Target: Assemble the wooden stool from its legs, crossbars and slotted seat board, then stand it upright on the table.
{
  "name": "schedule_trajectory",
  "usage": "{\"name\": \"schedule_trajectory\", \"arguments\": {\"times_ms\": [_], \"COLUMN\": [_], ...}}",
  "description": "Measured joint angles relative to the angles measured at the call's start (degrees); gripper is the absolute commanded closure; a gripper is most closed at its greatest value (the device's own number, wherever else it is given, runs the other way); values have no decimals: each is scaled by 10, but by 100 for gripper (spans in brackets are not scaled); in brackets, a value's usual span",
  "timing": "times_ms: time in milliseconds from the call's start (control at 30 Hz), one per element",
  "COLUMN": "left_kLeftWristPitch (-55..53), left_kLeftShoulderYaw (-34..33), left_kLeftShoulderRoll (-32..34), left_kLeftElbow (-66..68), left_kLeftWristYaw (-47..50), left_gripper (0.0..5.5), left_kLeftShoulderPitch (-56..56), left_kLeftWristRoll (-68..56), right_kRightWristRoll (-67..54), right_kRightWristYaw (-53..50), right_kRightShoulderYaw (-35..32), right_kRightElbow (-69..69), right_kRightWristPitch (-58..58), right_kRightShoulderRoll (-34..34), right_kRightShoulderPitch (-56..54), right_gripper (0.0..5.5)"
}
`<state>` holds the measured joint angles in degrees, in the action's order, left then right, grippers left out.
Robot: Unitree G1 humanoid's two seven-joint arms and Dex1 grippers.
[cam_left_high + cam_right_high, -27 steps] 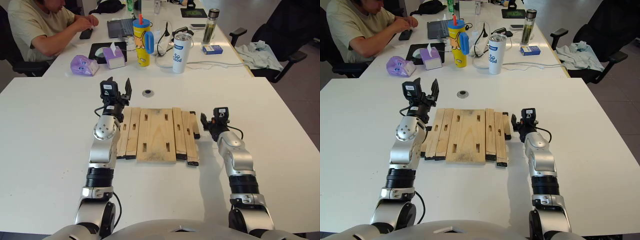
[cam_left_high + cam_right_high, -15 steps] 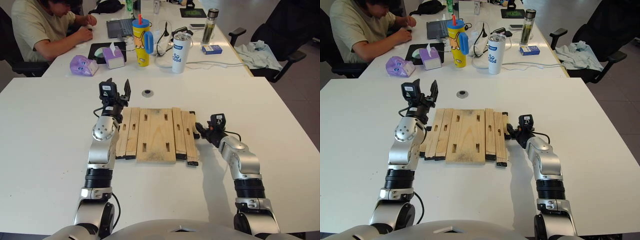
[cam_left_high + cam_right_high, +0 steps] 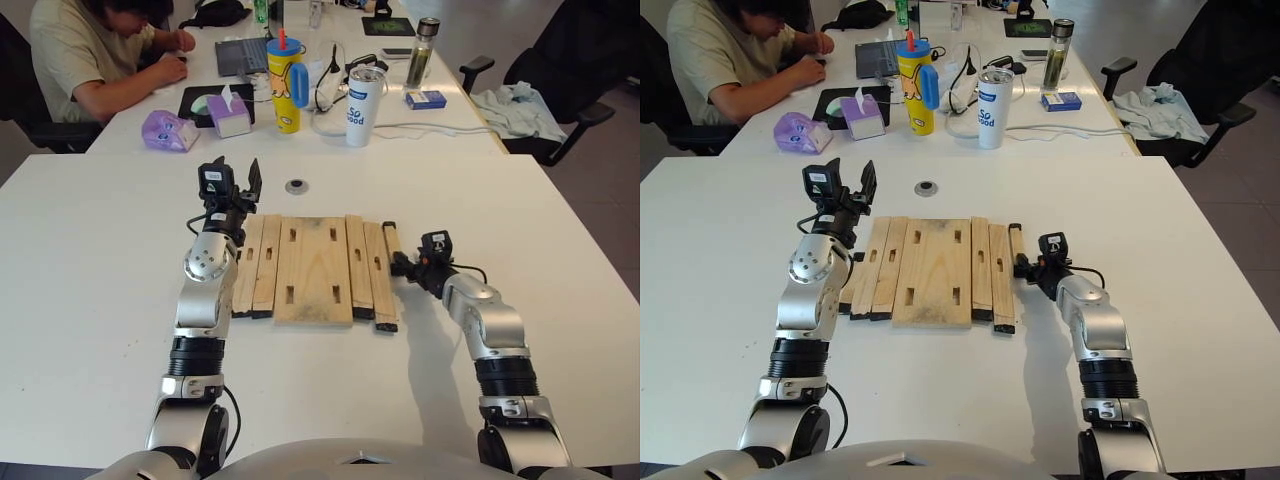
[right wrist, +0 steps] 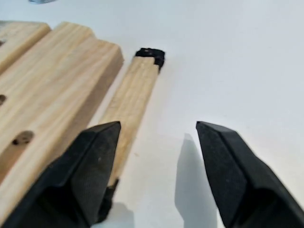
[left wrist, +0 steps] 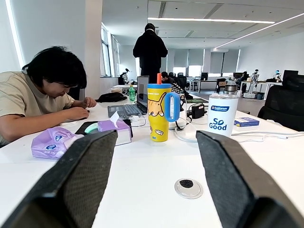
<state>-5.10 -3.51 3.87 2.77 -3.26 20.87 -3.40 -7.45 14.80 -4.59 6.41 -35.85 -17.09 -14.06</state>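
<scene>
leftmost plank (image 3: 248, 288) partly behind left arm (image 3: 204, 292), thin crossbar (image 4: 134, 92) end hidden

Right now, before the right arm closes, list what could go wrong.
1. The right gripper is off-centre: one of its fingers sits over the thin crossbar, so closing may miss or shove it.
2. The crossbar lies close beside a thicker piece, leaving little room for a finger.

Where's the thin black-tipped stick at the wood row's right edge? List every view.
Left eye view: thin stick, rightmost in the row.
Right eye view: the stick, same place.
Right wrist view: the stick, beside one finger.
Left wrist view: faces the yellow cup instead.
Landmark: open right gripper at the stick's near end.
</scene>
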Motion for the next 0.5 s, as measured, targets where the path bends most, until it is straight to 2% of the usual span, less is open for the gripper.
{"name": "schedule_trajectory", "arguments": {"times_ms": [133, 300, 500], "left_kLeftWristPitch": [0, 0, 0], "left_kLeftShoulderYaw": [2, 2, 3], "left_kLeftShoulderRoll": [-1, -1, -1], "left_kLeftElbow": [0, 0, 0], "left_kLeftWristYaw": [0, -1, -3], "left_gripper": [242, 242, 242], "left_kLeftShoulderPitch": [-1, -1, -1], "left_kLeftWristRoll": [0, 0, 0], "right_kRightWristRoll": [-5, -48, -47], "right_kRightWristYaw": [4, 4, -6], "right_kRightShoulderYaw": [-5, -30, -17], "right_kRightElbow": [10, -10, -36], "right_kRightWristPitch": [2, 8, 2], "right_kRightShoulderRoll": [-1, 36, 47], "right_kRightShoulderPitch": [2, 1, 4], "right_gripper": [254, 254, 254]}}
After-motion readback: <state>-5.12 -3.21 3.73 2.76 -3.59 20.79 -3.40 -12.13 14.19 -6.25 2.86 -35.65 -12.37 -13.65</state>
